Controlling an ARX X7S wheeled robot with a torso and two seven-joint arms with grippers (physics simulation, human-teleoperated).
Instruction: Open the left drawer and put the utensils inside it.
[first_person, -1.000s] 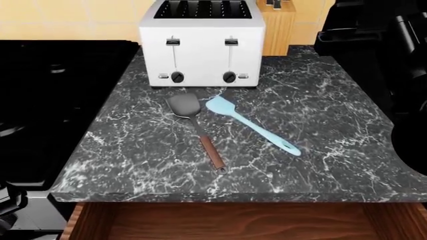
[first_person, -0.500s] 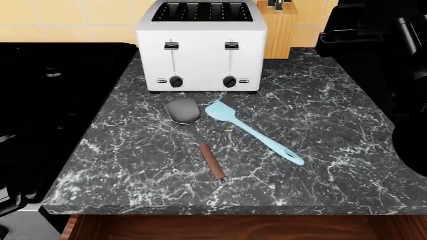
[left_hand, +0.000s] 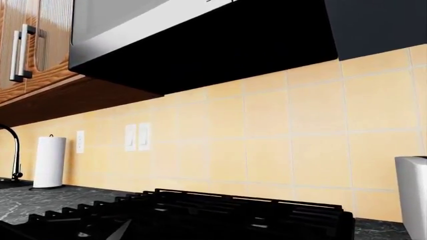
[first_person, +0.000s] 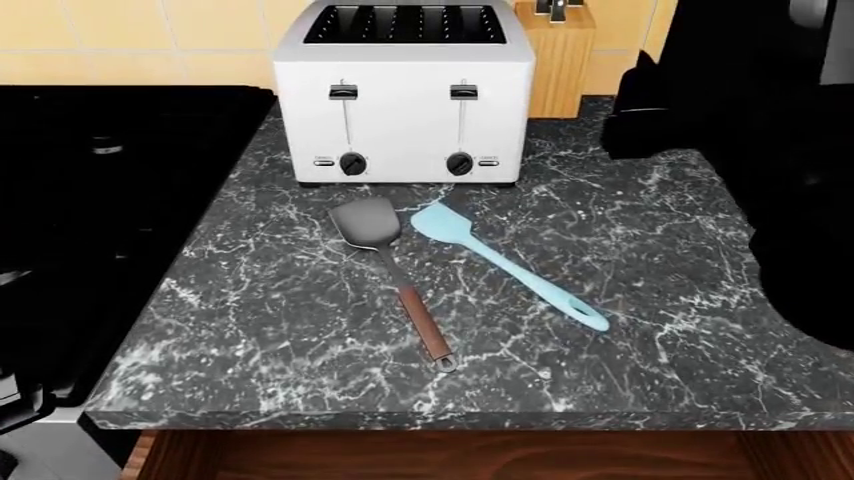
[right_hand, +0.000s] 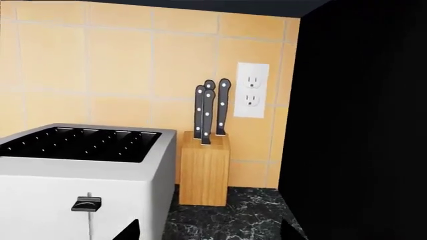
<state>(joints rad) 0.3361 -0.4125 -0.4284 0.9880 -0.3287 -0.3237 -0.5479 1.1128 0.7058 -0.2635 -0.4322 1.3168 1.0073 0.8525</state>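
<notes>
Two utensils lie side by side on the dark marble counter in the head view. The grey metal spatula (first_person: 390, 268) has a brown wooden handle, and the light-blue spatula (first_person: 505, 265) lies to its right. Below the counter's front edge the left drawer (first_person: 467, 458) stands open, showing its wood interior. My right arm (first_person: 747, 150) is a black mass at the right, above the counter and apart from the utensils. In the right wrist view my right gripper (right_hand: 210, 232) is open and empty, facing the toaster and knife block. My left gripper's fingers are lost against the dark stove.
A white four-slot toaster (first_person: 403, 95) stands behind the utensils, with a wooden knife block (first_person: 558, 60) to its right. A black stove (first_person: 107, 200) adjoins the counter's left. The left wrist view shows stove grates (left_hand: 200, 215), a tiled backsplash and a paper towel roll (left_hand: 50, 161).
My right arm has spread leftward over the counter's far right corner. The head view shifted slightly a second ago. Both utensils lie where they were.
</notes>
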